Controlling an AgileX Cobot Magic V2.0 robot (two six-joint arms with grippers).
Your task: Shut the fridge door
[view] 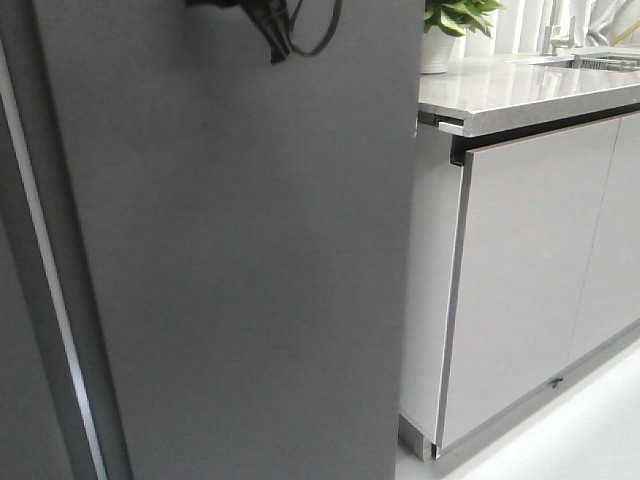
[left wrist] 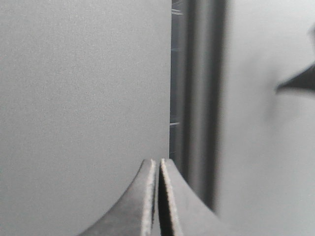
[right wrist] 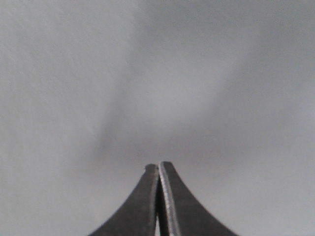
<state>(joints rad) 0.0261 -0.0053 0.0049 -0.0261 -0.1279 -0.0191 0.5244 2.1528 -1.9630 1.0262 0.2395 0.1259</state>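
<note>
The fridge door [view: 240, 260] is a tall matte dark grey panel that fills the left and middle of the front view; its white inside is hidden. In the left wrist view my left gripper [left wrist: 158, 162] is shut and empty, close to a grey panel [left wrist: 83, 98] whose edge stands beside a narrow dark gap [left wrist: 175, 73]. In the right wrist view my right gripper [right wrist: 158, 166] is shut and empty, its tips pointing close at the flat grey door face [right wrist: 157, 73]; I cannot tell whether they touch. A black arm part with a cable [view: 275, 25] hangs at the door's top.
A thin white strip [view: 45, 270] and a narrower dark grey panel [view: 20, 400] lie left of the door. Light grey glossy cabinet doors [view: 520, 270] stand to the right under a pale counter [view: 520, 85] with a potted plant [view: 450, 25]. White floor [view: 570, 440] lies below.
</note>
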